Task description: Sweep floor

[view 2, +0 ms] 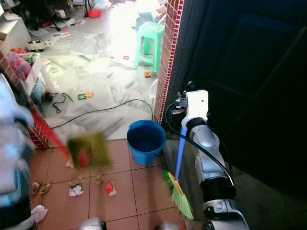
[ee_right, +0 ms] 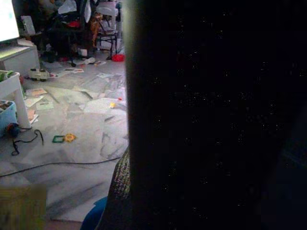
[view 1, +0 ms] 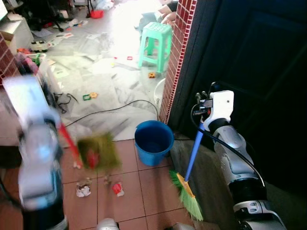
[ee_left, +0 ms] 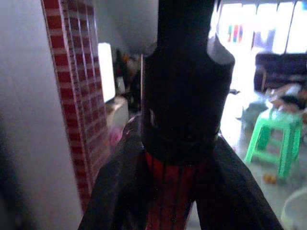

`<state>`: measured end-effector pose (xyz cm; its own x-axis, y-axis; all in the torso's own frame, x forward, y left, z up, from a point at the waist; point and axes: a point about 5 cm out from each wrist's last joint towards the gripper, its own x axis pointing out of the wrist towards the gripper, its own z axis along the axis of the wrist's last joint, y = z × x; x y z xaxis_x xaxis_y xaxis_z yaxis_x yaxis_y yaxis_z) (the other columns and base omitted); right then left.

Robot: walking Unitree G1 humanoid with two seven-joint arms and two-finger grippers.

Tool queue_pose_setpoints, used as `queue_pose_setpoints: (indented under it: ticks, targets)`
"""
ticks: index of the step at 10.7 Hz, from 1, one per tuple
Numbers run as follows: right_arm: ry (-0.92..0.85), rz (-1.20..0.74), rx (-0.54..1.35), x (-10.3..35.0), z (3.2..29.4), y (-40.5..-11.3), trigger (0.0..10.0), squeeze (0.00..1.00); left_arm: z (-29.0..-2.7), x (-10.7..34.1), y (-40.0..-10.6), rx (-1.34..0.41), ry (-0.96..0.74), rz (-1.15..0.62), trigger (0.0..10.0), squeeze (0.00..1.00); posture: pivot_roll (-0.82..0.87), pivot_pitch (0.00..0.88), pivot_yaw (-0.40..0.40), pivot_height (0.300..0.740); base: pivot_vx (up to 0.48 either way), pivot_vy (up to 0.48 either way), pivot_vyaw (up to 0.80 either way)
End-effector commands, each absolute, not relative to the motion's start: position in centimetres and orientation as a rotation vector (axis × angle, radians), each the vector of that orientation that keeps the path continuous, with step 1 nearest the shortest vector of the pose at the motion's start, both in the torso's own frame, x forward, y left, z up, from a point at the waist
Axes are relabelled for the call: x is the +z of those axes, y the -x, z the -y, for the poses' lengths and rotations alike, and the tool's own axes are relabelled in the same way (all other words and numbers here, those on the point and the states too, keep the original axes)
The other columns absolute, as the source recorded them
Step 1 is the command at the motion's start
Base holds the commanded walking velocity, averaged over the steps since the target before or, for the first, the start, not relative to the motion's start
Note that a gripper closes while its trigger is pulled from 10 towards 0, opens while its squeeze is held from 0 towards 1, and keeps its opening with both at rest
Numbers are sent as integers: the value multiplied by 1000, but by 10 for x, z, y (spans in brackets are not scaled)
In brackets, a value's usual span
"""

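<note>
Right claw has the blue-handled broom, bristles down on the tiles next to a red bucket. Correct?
Not quite: the bucket is blue, not red, as the left eye view shows. The rest holds: the right claw has the blue-handled broom, bristles down on the tiles beside that bucket.

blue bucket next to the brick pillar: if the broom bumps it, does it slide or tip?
Probably slides. The blue bucket stands upright on smooth tiles, looks plastic and seems empty, so likely light. It is squat with a wide mouth, so tipping seems unlikely unless struck near the rim. The green bristles of the broom look soft and may bend before moving it far.
</note>
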<state>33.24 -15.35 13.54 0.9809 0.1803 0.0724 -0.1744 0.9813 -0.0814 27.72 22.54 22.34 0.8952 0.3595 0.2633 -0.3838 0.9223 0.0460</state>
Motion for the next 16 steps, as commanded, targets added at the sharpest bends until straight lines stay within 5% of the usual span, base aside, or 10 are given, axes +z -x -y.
queue_pose_setpoints:
  ticks: [1, 11, 16]
  targets:
    - [107, 125, 193, 145, 151, -336, 10000, 0, -221, 250, -276, 381, -89, 374, 10000, 0, -4, 38, -47, 740, 0, 0, 0]
    - [99, 86, 187, 128, 149, -326, 10000, 0, -151, 288, -333, 121, 31, 587, 10000, 0, -51, 0, -31, 740, 25, 0, 0]
    - [106, 80, 184, 126, 151, -322, 10000, 0, -145, 285, -337, 96, 42, 601, 10000, 0, -53, 0, -27, 740, 301, 0, 0]
